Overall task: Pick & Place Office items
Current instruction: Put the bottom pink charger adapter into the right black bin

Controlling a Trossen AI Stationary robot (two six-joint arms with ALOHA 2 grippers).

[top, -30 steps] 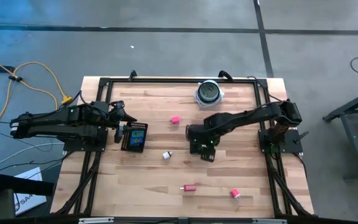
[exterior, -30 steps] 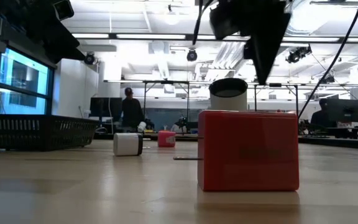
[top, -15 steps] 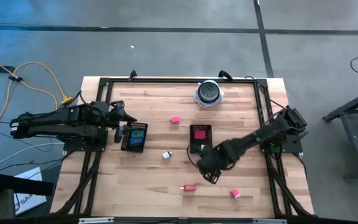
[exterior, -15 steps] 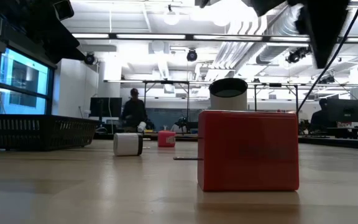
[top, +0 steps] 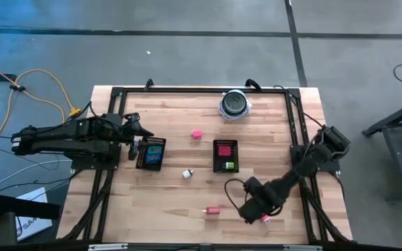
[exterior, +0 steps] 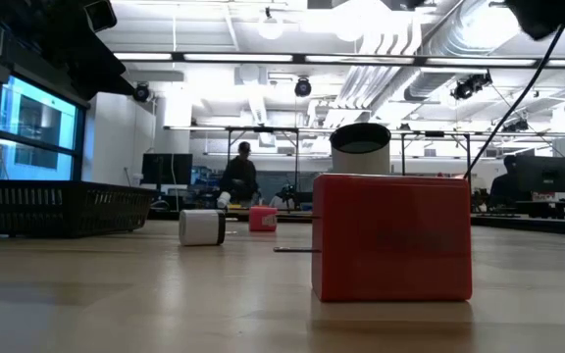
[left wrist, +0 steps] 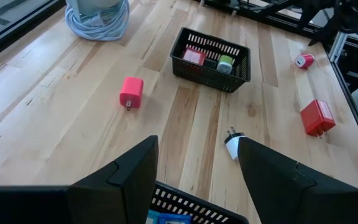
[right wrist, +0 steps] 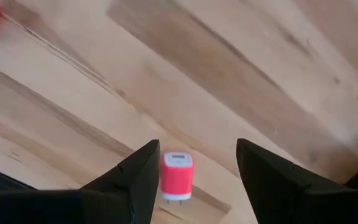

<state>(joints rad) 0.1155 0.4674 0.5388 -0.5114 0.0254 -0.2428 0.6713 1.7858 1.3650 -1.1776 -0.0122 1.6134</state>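
Observation:
The office items are small plug-like blocks lying on the wooden table: a pink one [top: 264, 218] near the front edge, a red one [top: 213, 209], a white one [top: 187, 173] and another pink one [top: 197, 134]. The middle black mesh tray [top: 225, 156] holds a pink and a green piece. My right gripper [top: 257, 213] is open just above the front pink block [right wrist: 178, 176], which lies on the table ahead between its fingers. My left gripper [top: 139, 146] is open over the left tray [top: 151, 153], which holds a blue piece [left wrist: 166, 218].
A round grey-and-black disc [top: 234, 104] with a coiled cable stands at the far edge. A black frame runs round the table [top: 278, 125]. In the low view the red block [exterior: 392, 235] stands close to the camera. A person shows in the room behind.
My right gripper has swung from over the middle tray toward the table's near edge and to the right, down to the front pink block. The middle tray, covered by the arm before, now shows with its pink and green pieces.

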